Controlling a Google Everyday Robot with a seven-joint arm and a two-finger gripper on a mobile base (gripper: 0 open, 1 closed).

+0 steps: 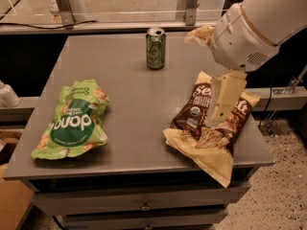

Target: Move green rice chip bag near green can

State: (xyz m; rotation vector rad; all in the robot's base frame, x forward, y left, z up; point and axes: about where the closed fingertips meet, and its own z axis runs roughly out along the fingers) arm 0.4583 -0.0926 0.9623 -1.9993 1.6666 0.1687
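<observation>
Green bag (72,121), can (156,48), brown bag (201,133) under gripper (225,102)

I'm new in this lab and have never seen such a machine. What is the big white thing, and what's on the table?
The big white shape at the upper right is the robot's arm. The pale part hanging below it is its gripper, poised over the brown chip bag on the right of the grey table. One camera looks down on it all. A green rice chip bag lies flat on the left, and a green can stands upright near the far edge. The gripper seems to hold nothing.
</observation>
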